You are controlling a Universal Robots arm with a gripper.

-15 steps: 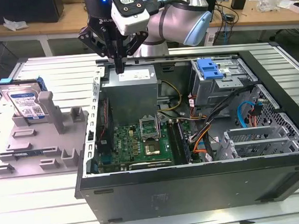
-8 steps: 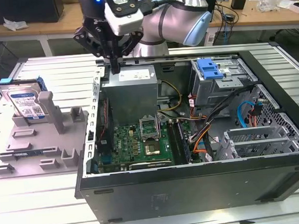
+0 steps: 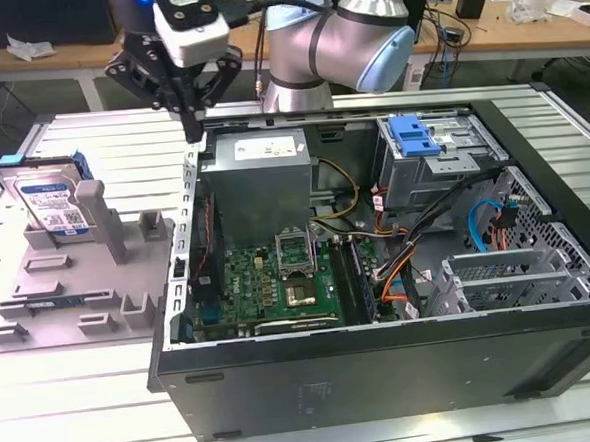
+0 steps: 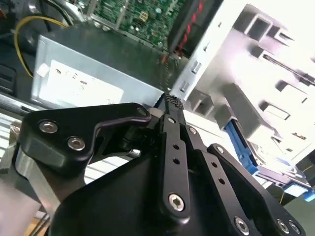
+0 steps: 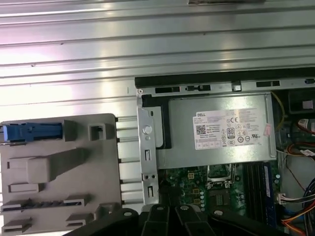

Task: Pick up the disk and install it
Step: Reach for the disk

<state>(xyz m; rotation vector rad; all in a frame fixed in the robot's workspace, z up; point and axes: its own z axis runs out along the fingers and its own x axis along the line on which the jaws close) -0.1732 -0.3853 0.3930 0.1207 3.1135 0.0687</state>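
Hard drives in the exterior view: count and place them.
1. The disk leans on the grey fixture at the exterior view's left, outside the case; the drive cage may hide others.

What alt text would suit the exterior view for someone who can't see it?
A robot arm holds its shut pincer over the far corner of an open computer case, beside the power supply. The disk stands untouched in a grey fixture on the exterior view's left, outside the case.

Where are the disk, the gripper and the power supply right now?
disk (image 3: 56, 204): exterior view, on its blue-and-white label.
gripper (image 3: 193, 122): exterior view, midway between its fingertips.
power supply (image 5: 216, 130): first wrist view, on its white label.
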